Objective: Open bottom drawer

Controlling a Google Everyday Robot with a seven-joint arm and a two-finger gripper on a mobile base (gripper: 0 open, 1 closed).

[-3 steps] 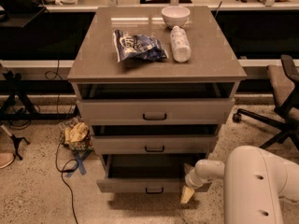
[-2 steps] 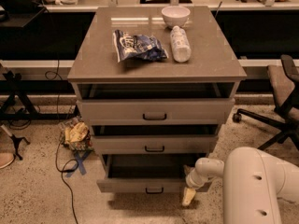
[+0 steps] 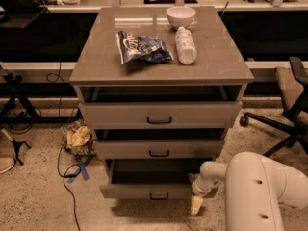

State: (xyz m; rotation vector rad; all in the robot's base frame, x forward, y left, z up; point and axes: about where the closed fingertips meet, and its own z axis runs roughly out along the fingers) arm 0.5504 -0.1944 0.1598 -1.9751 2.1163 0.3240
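Note:
The bottom drawer (image 3: 149,190) is the lowest and narrowest of three grey-beige fronts, with a small black bar handle (image 3: 159,196). It stands pulled out, showing its dark inside. The middle drawer (image 3: 159,149) and the top drawer (image 3: 159,114) are also pulled out a little. My gripper (image 3: 197,204) hangs below the white arm (image 3: 255,191) at the bottom drawer's right front corner, close to the floor. It holds nothing that I can see.
On the cabinet top (image 3: 96,57) lie a blue chip bag (image 3: 142,47), a white bottle (image 3: 186,44) on its side and a white bowl (image 3: 181,16). A crumpled bag (image 3: 79,139) and cables lie on the floor at left. An office chair (image 3: 288,105) stands at right.
The gripper has shifted very slightly at the drawer's right corner. The drawers look unchanged.

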